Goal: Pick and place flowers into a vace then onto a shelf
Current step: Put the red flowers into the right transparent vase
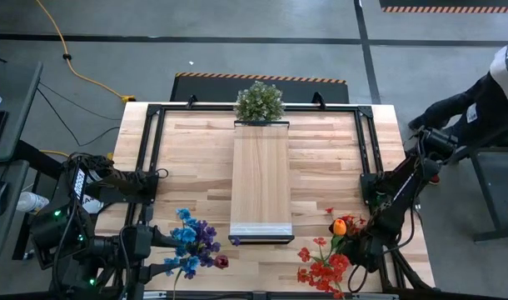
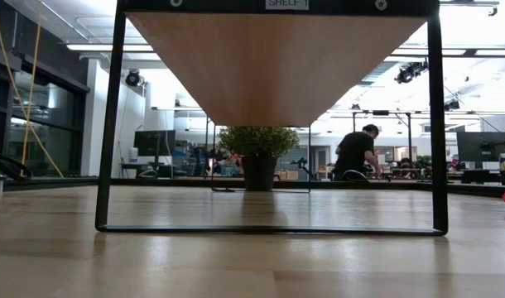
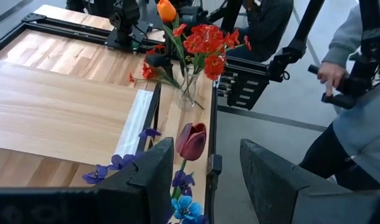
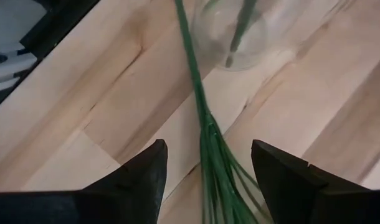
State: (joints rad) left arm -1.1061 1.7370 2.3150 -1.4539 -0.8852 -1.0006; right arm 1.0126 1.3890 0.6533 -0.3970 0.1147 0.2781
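A: Where do we find our right hand (image 4: 205,171)?
B: Low over the butcher-block wooden surface (image 1: 321,158), fingers parted, with green stems (image 4: 209,149) of the red and orange artificial flowers (image 1: 327,260) running between them. We cannot tell whether it grips them. The clear glass vase (image 4: 252,31) stands just ahead of it.
A: And our left hand (image 3: 205,171)?
B: Half open, holding nothing. The blue, purple and dark red blooms (image 3: 191,140) lie just in front of it, and the raised light-wood shelf (image 1: 261,179) is off to its side.

We lose the clear glass vase (image 4: 240,31) past the frame top, bundled green stems (image 4: 218,168) cut off below, seated person's (image 1: 487,92) upper body cropped.
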